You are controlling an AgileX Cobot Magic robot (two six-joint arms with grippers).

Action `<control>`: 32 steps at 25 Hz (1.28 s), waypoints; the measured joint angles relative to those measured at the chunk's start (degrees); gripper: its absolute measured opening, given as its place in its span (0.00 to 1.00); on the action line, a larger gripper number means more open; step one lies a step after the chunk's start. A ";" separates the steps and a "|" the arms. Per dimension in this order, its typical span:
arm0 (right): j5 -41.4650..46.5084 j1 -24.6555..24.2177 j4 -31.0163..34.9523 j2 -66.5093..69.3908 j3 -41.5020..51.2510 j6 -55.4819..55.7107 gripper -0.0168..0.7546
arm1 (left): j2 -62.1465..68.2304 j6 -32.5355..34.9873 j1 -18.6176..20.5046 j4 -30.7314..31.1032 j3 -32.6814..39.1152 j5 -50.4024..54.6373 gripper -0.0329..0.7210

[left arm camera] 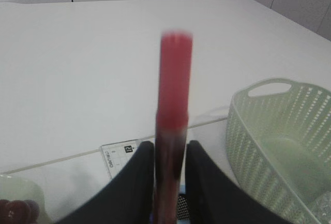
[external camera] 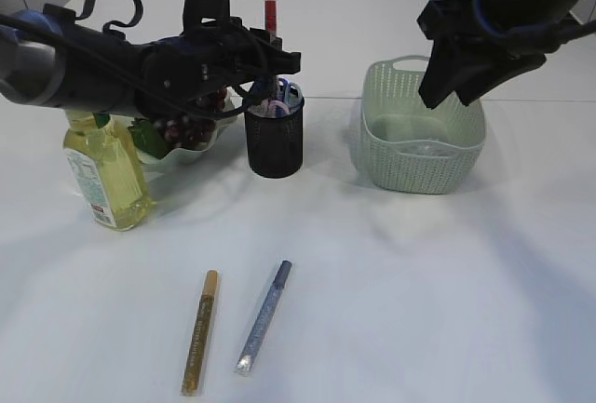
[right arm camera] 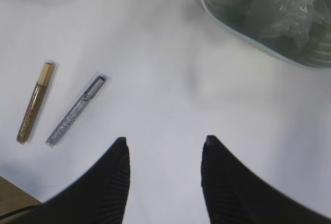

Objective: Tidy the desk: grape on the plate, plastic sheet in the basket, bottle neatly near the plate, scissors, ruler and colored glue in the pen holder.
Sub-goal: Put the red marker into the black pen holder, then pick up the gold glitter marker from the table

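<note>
Lying closest, at the bottom of the exterior frame, a gold glue pen (external camera: pixel 199 332) and a silver glue pen (external camera: pixel 264 317) are waiting side by side on the table, well apart from everything else. We are judging the step in hand to be dropping the red glue tube (left arm camera: pixel 173 105) into the pen holder. At right of centre the basket (external camera: pixel 466 156) is sitting with the plastic sheet (right arm camera: pixel 292 6) inside it. At the left the bottle (external camera: pixel 104 175) is standing upright just beside the plate (external camera: pixel 191 154), which is carrying the grapes (external camera: pixel 182 128). The pen holder (external camera: pixel 275 147) is sitting at centre, below the left gripper (left arm camera: pixel 169 149). Its fingers are flanking the upright red tube closely, but we cannot tell whether they are pressing on it or standing just clear. We are advising a vertical tube, centred over the holder's mouth and clear of the ruler (left arm camera: pixel 121 154), with the fingers parting only when its lower end is inside. The right gripper (right arm camera: pixel 164 146) is hanging empty above the table with its fingers spread.
</note>
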 joint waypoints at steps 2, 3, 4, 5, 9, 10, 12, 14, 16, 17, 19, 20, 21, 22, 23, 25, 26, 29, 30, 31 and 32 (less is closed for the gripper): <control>0.00 0.00 -0.05 0.00 0.00 0.00 0.49 | 0.00 0.00 0.00 0.00 0.00 0.29 0.32; 0.00 0.00 -0.05 0.00 0.00 0.00 0.49 | 0.00 0.00 0.00 0.00 0.00 0.57 0.35; 0.00 0.00 -0.05 0.00 0.00 0.00 0.49 | 0.00 0.00 0.00 0.00 0.00 0.85 0.37; 0.00 0.00 -0.05 0.00 0.00 0.00 0.49 | 0.00 0.00 0.00 0.00 0.00 0.86 0.39; 0.00 0.00 -0.05 0.00 0.00 0.00 0.49 | 0.00 0.00 0.00 0.00 0.00 1.19 0.41; 0.00 0.00 -0.05 0.00 0.00 0.00 0.49 | 0.00 0.00 0.00 0.00 0.00 1.65 0.41; 0.00 0.00 -0.05 0.00 0.00 0.00 0.49 | -0.73 0.00 0.00 0.00 0.00 3.77 0.41; 0.00 0.00 -0.05 0.00 0.00 0.00 0.49 | -2.58 0.00 0.00 0.00 0.00 7.07 0.41; 0.00 0.00 0.03 0.00 0.00 0.00 0.49 | -5.46 0.00 0.04 0.00 0.00 12.38 0.41; 0.00 0.00 0.08 0.00 0.00 0.00 0.49 | -7.18 0.00 0.04 0.00 0.00 15.81 0.41; 0.00 0.00 0.17 0.00 0.00 0.00 0.49 | -10.49 0.00 0.04 0.00 -0.10 23.14 0.41; 0.00 0.00 0.21 0.00 0.00 0.00 0.49 | -12.39 0.00 0.04 0.00 -0.10 27.29 0.41; 0.00 0.00 0.30 0.00 0.00 0.00 0.49 | -14.21 0.00 0.04 0.00 -0.10 30.75 0.41; 0.00 0.00 0.30 0.00 0.00 0.00 0.49 | -15.68 -0.11 0.04 -0.10 -0.10 34.70 0.41; 0.00 0.00 0.34 0.00 0.00 0.00 0.49 | -17.36 -0.35 0.04 -0.19 -0.10 38.59 0.41; 0.00 0.00 0.44 0.00 0.00 0.00 0.49 | -20.04 -1.97 0.04 -0.19 -0.10 45.48 0.41; 0.00 0.00 0.44 0.00 0.00 -0.11 0.49 | -21.26 -2.81 0.04 -0.19 -0.10 49.22 0.41; 0.00 0.00 0.57 0.00 0.00 -0.11 0.49 | -23.21 -7.52 0.04 0.16 -0.10 61.09 0.41; 0.00 0.00 0.70 0.00 0.00 -0.11 0.49 | -23.32 -9.12 0.04 0.49 -0.10 65.69 0.41; 0.00 0.00 0.93 0.00 0.00 -0.11 0.49 | -23.32 -10.73 0.04 0.76 -0.10 70.04 0.41; 0.00 0.00 1.07 0.00 0.00 -0.11 0.49 | -23.32 -12.17 0.04 1.41 -0.10 73.36 0.41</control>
